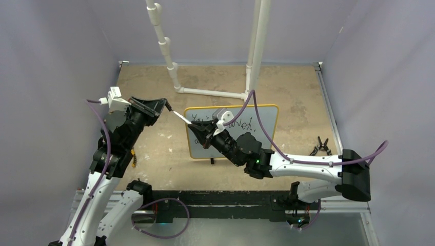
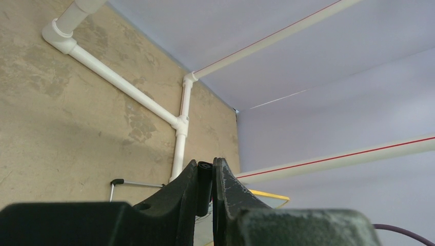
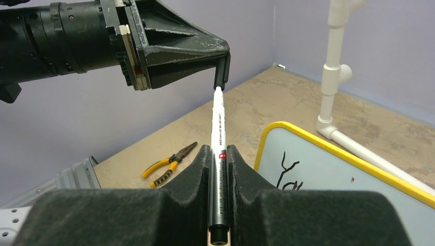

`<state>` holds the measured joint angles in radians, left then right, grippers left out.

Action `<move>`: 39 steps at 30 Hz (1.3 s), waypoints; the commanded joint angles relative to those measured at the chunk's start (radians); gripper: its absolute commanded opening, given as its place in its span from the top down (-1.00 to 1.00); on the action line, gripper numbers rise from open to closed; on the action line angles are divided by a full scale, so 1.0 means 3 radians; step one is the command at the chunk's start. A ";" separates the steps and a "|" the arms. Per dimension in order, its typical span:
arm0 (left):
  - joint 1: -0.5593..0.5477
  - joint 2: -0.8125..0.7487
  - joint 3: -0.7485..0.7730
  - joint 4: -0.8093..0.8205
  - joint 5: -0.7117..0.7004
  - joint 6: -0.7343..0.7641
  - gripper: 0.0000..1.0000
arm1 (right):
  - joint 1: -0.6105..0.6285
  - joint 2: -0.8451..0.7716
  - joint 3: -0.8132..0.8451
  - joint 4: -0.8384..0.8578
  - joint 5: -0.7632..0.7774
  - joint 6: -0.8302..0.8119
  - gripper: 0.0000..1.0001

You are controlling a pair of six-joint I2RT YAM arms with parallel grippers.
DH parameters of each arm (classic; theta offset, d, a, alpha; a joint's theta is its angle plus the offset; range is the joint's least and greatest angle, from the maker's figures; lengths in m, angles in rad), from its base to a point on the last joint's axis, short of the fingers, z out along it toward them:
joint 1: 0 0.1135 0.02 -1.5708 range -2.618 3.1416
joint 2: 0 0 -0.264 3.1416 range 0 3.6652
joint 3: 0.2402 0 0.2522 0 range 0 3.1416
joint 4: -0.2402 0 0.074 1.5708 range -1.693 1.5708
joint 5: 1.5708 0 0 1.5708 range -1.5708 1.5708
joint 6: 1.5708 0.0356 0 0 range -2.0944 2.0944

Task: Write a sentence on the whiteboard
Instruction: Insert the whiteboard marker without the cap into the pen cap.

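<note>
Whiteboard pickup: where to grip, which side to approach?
Probably grip the top yellow frame edge near the right corner, coming straight down from above. The whiteboard stands up on its black foot, so that thin edge is free for the jaws to straddle, and that corner is clear of the sentence.

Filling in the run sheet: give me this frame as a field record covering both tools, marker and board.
left tool: shut on cap, at the marker's tip
right tool: shut on marker barrel
whiteboard: standing, yellow frame
sentence: on board, partly hidden by right arm
pliers: lying on table, untouched
</note>
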<state>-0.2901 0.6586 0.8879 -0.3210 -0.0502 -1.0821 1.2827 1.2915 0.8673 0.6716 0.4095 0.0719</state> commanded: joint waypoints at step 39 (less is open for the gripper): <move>0.0011 -0.0063 -0.0054 0.0077 0.0047 -0.0112 1.00 | 0.0009 -0.0015 0.0102 0.0177 0.0066 0.0063 1.00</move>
<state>-0.2901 0.6415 0.8848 -0.3225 -0.0513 -1.1004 1.2827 1.3151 0.8700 0.6720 0.4099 0.0860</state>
